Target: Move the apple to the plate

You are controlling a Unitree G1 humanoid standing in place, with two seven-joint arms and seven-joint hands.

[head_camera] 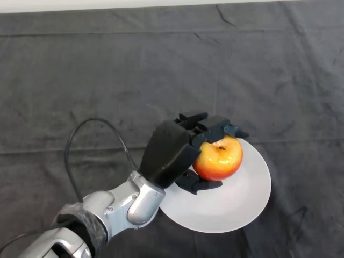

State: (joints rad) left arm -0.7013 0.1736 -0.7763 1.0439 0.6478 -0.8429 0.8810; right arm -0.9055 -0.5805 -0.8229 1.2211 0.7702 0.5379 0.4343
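A red and yellow apple [219, 159] is over the far part of a white plate [242, 199] at the lower middle of the head view. My left hand [172, 150] is black and comes in from the lower left. Its fingers curl over the top of the apple and its thumb is under the apple's lower left side. I cannot tell whether the apple rests on the plate or is held just above it.
The table is covered with a dark grey cloth [107, 70] with a few creases. A pale strip [161, 3] runs along the far edge at the top.
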